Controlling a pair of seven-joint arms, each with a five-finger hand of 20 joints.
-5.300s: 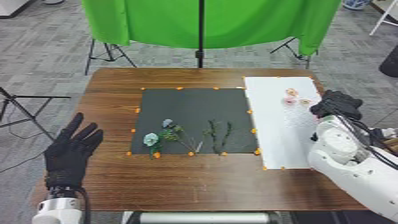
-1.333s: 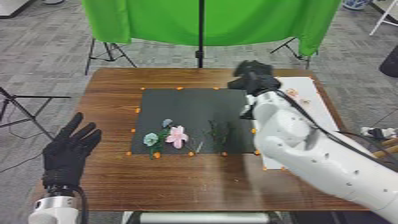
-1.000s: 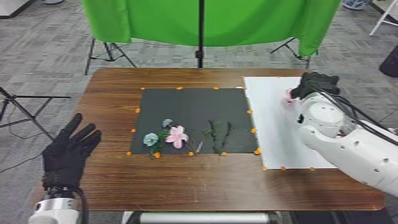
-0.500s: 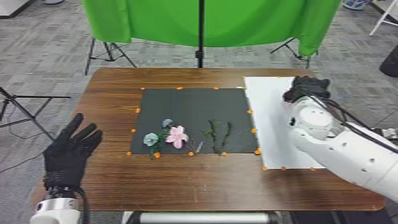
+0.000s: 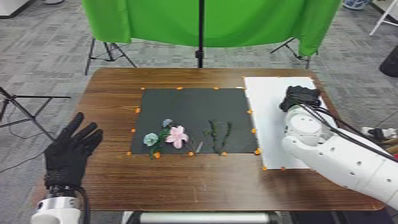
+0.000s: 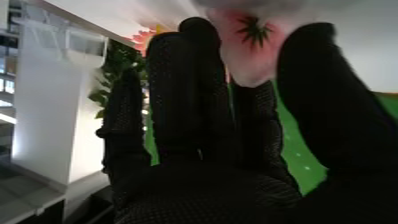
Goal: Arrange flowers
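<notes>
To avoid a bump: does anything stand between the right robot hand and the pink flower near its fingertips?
Nothing visible does: in the right wrist view, the pink flower shows between the thumb and fingers of the right robot hand.

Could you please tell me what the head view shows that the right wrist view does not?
Head view: the left hand, the dark mat, and on it a pink flower and a blue-green one.
Right wrist view: a pale pink bloom with a spiky green centre, and green leaves.
Both: the right hand and green cloth.
</notes>
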